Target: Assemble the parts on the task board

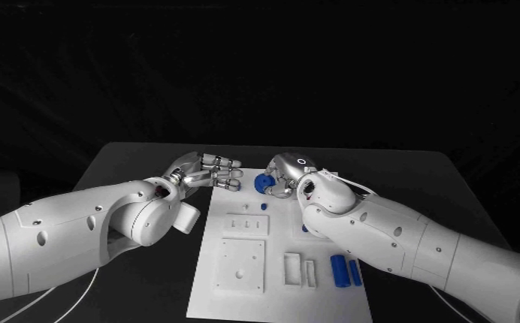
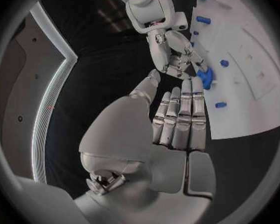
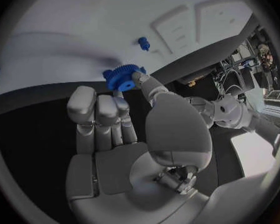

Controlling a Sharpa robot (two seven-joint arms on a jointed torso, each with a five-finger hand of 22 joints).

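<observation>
Fingers (image 3: 140, 79) of right hand (image 1: 287, 176) pinch toothed blue gear (image 3: 120, 78).

One task board (image 1: 233, 293); one blue gear (image 1: 264, 182); two blue cylinders (image 1: 347, 271)

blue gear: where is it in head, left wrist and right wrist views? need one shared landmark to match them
Head view: blue gear at the task board's far end, held by the right hand.
Left wrist view: gear at the right hand's fingertips, against the board's edge.
Right wrist view: gear pinched at the right hand's fingertips, before the board.
Shared landmark: the small blue peg standing on the board near the gear.
</observation>
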